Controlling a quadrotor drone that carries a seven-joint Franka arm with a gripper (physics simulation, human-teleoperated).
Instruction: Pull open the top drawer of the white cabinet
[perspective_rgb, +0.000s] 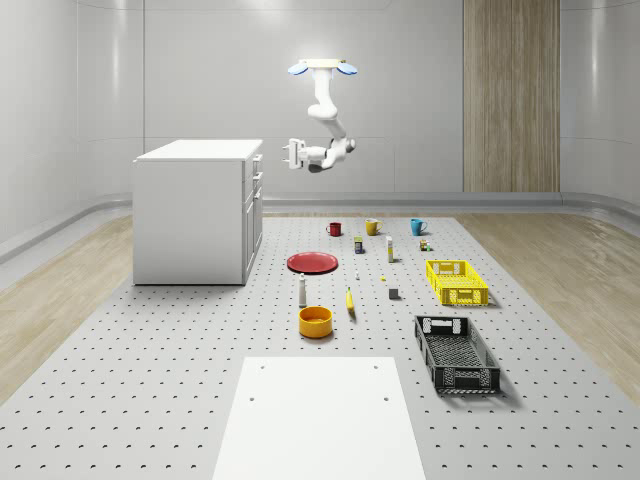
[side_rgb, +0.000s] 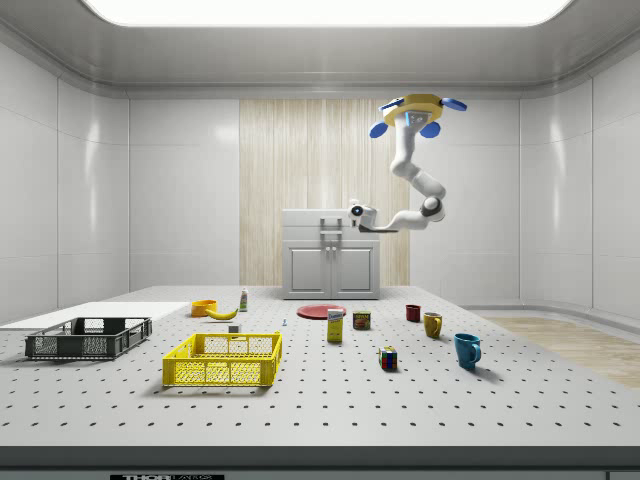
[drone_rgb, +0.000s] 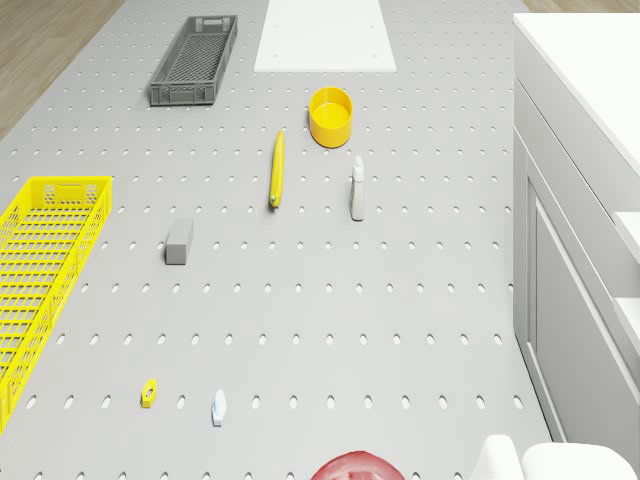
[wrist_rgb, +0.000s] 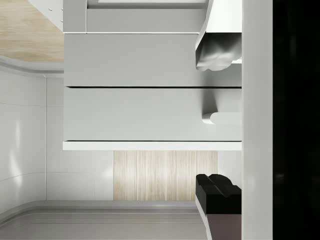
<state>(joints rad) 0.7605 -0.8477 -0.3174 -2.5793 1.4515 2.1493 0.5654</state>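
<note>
Pale walls are ringing a grey perforated surface (perspective_rgb: 150, 400), and you are working well above it. Your end effector (perspective_rgb: 291, 153) is hanging level with the top of the white cabinet (perspective_rgb: 190, 215), facing its front and not yet touching it. In the wrist view the fingers (wrist_rgb: 217, 192) are standing spread wide, with the handle (wrist_rgb: 220, 118) of the top drawer (wrist_rgb: 140, 115) showing between them. That drawer is sitting shut, flush with the one under it.

To do this step well, you are probably aiming to ease straight in until the bar lies deep between the pads, and only then close. A grip on the tip of the handle would likely slip once you pull. Keep the wrist square to the drawer front, and draw back along the drawer's own line rather than up or sideways.

Mind the overhanging cabinet top (wrist_rgb: 150, 145) just beside the drawer – one finger is going to pass close to that lip. Further out, the arm (perspective_rgb: 325, 105) is bending down from the drone (perspective_rgb: 322, 68), which is hovering high over the surface in front of the cabinet. The air towards the whole-scene view's right looks open for the pull – the red plate (perspective_rgb: 312, 262) and the mugs (perspective_rgb: 372, 227) are lying well below.
</note>
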